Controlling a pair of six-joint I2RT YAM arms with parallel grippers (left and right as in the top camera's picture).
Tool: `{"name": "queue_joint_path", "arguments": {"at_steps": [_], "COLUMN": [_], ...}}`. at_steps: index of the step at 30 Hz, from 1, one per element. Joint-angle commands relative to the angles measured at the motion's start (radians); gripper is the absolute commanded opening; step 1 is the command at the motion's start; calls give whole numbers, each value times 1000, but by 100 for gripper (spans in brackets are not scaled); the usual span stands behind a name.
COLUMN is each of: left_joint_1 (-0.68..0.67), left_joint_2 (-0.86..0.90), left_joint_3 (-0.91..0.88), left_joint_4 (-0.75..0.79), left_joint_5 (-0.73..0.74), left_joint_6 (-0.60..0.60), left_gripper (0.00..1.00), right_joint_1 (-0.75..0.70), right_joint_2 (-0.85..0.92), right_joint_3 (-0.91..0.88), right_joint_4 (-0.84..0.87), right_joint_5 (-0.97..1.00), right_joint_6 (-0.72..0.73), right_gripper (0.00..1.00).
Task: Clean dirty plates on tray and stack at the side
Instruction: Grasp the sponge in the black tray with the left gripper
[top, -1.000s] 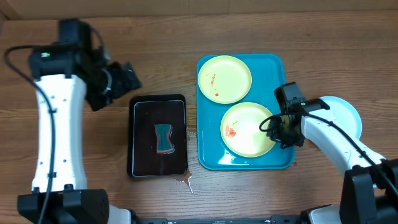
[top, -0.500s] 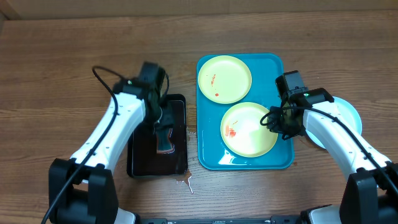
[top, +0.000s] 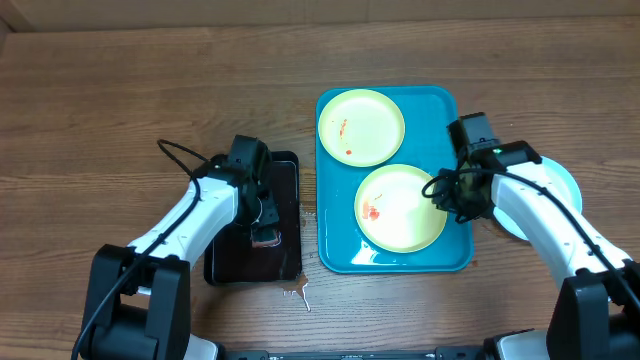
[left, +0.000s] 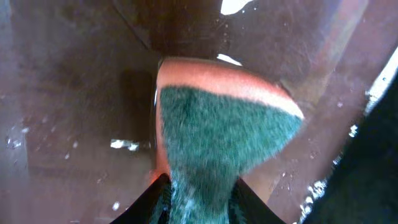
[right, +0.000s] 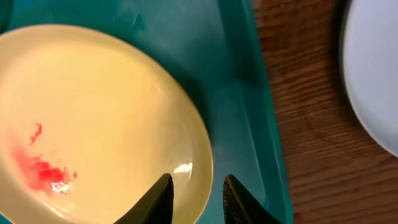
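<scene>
Pinching the sponge (left: 224, 130) where it narrows, the left end effector (left: 199, 200) is closed on it, low over the wet black tray (left: 62, 93). The right end effector (right: 198, 196) stands narrow astride the rim of the smeared plate (right: 93, 124), one finger over the plate and one over the turquoise tray (right: 245, 124). Whether it bites the rim I cannot tell. The red smear (right: 43, 168) lies to its left, and a second dirty plate (top: 361, 126) sits beyond it. If that rim is loose, scrubbing would likely shove the plate around or tip it. The soaked sponge may slip, or drip across the counter (right: 305, 93).
</scene>
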Motion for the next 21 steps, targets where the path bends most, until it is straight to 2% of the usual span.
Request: {"name": "queue_joint_path", "arguments": {"at_steps": [1, 2, 3, 9, 13, 17, 21], "left_joint_1": [-6, -6, -6, -6, -6, -7, -6], "left_joint_2": [47, 53, 58, 57, 55, 55, 55], "left_joint_3": [-22, -18, -15, 87, 264, 461, 594], "left_joint_4": [27, 23, 18, -97, -261, -418, -505], "left_joint_5": [-10, -6, -6, -15, -16, -17, -17], "left_joint_6": [-5, 3, 8, 41, 92, 129, 142], "left_gripper": [18, 7, 4, 4, 4, 4, 4], "right_joint_1": [-35, -43, -52, -85, -85, -82, -78], "right_joint_2": [-27, -27, -27, -27, -26, -26, -26], "right_joint_3": [23, 23, 23, 20, -3, -56, -98], "right_joint_4": [3, -1, -6, -22, -16, 47, 131], "right_joint_5": [-14, -19, -25, -53, -93, -215, -222], "right_joint_6": [28, 27, 28, 26, 12, -82, -118], "right_gripper": [29, 29, 28, 33, 33, 33, 34]}}
